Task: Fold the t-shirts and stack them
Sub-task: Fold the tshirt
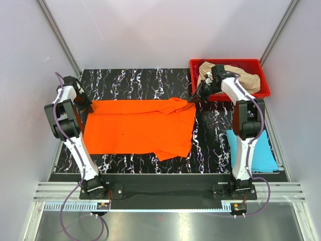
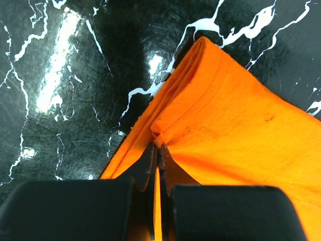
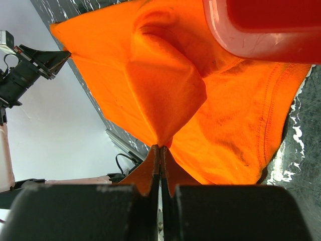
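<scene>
Pinching with left gripper [image 1: 90, 106]: we are clamping shut jaws on the far left corner of the orange t-shirt [image 1: 140, 128].
Right gripper [image 1: 193, 99]: we are clamping the far right corner, beside the red bin [image 1: 225, 62].
Orange t-shirt: we are stretching it across the table [image 1: 140, 80].

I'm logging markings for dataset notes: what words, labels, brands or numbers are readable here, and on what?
None can be read. The orange t-shirt, light blue t-shirt, beige t-shirt and red bin show no print or label. The white marks on the black table are marbling, not writing.
</scene>
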Tool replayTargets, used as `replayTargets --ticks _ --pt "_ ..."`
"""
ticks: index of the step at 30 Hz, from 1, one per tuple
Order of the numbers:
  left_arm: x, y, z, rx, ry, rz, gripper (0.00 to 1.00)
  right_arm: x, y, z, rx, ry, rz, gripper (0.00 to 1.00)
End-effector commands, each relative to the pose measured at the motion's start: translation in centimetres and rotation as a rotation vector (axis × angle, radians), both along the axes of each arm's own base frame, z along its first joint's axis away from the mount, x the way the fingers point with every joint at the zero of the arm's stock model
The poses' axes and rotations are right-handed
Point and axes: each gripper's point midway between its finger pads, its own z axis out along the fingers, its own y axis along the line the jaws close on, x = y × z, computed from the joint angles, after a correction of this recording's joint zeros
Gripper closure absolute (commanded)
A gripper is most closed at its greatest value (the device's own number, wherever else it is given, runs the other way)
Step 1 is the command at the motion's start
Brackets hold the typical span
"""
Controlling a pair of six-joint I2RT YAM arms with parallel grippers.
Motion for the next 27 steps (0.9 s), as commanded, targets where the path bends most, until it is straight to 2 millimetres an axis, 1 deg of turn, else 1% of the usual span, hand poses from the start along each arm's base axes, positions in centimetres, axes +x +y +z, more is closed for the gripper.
replayTargets --ticks 1,6,9,16,23,24,27 --pt "0.5 1.5 -0.1 0.042 -0.009 0.002 0.99 0.7 0.4 1.2 0.0 -0.044 0.01 1.0" --pt "0.1 1.6 -0.1 0.04 -0.004 0.006 0.99 0.4 0.3 1.0 -0.006 -0.039 0.014 1.0" --pt "0.0 1.7 0.3 0.043 -0.013 0.009 0.99 0.3 0.3 1.1 -0.004 -0.043 0.015 1.0" --pt "-0.1 1.9 2.2 0.064 -0.047 0.025 1.0 -0.4 0.2 2.0 -0.001 -0.055 0.02 1.0" --pt "-0.7 1.7 2.9 0.051 -0.055 0.037 1.0 -1.4 0.1 1.7 -0.001 -0.046 0.027 1.0" --pt "-0.6 1.8 3.7 0.057 -0.077 0.041 1.0 -1.5 0.1 1.8 -0.002 -0.043 0.025 1.0" --pt "-0.6 1.7 4.1 0.058 -0.085 0.041 0.99 -1.7 0.1 1.6 -0.003 -0.042 0.025 1.0"
